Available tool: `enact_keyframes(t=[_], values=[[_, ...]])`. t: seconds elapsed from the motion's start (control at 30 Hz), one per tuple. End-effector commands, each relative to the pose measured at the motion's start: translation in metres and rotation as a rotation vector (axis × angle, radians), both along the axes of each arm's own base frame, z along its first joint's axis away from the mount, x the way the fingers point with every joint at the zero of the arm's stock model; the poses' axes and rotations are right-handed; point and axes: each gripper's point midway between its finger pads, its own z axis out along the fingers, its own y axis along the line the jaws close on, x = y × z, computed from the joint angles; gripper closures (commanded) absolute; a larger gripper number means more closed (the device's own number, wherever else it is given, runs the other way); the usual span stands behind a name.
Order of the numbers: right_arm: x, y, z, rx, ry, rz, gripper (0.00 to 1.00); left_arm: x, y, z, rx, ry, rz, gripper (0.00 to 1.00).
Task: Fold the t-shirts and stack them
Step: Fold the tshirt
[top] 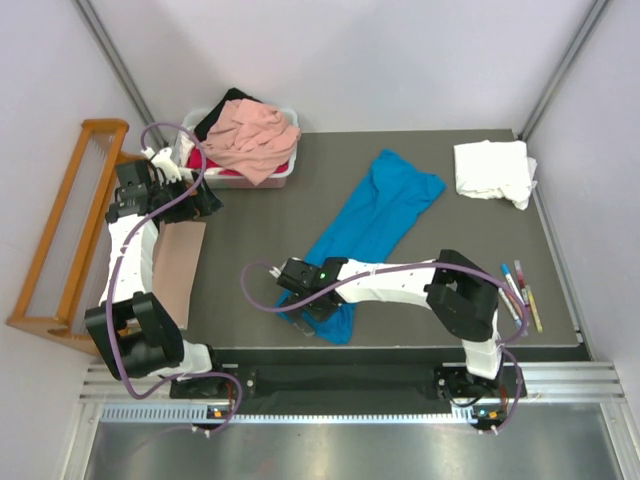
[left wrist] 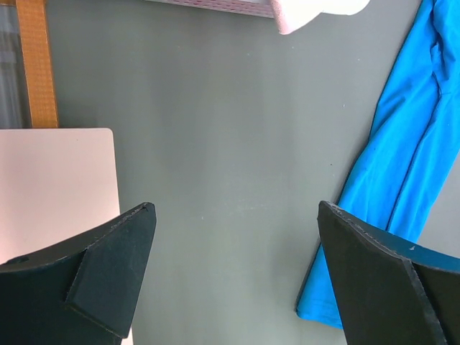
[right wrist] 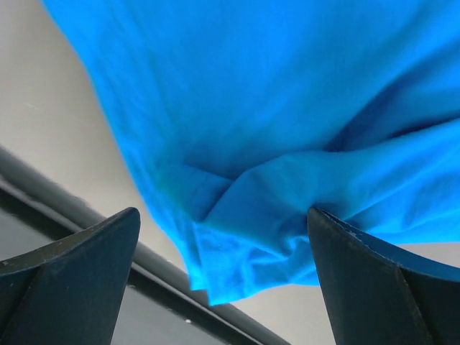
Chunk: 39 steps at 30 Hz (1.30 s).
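Right gripper (right wrist: 223, 215) is hanging wide open over the blue shirt's (top: 380, 215) bunched corner by the table's (top: 250, 240) front edge. Left gripper (left wrist: 237, 208) is gaping too, holding nothing. Probably risking a multi-layer pinch and a crooked fold.

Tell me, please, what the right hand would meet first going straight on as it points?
Probably the blue t-shirt, its bunched edge straight ahead of the open right hand; depth is unclear.
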Motion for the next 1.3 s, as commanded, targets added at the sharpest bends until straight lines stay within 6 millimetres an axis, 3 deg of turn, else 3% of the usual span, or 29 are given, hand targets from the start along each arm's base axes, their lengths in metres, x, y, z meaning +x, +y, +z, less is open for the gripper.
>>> enact_keyframes(t=[0.0,0.17,0.33,0.67,1.27], values=[[0.001,-0.003,0.006,-0.001,-0.051,0.035,0.00,0.004,0.003,0.022,0.019,-0.062,-0.005,0.01],[-0.002,0.005,0.002,-0.021,-0.054,0.059,0.00,0.003,0.003,0.024,0.021,-0.064,-0.005,0.01],[-0.006,0.013,0.014,-0.055,-0.123,0.096,0.00,0.002,0.003,0.020,0.023,-0.052,-0.008,0.01],[-0.032,0.020,0.010,-0.033,-0.070,0.111,0.00,0.001,0.002,0.024,0.025,-0.063,-0.011,0.01],[-0.012,0.049,-0.016,-0.020,-0.075,0.136,0.05,-0.005,0.002,0.018,0.033,-0.048,-0.009,0.01]])
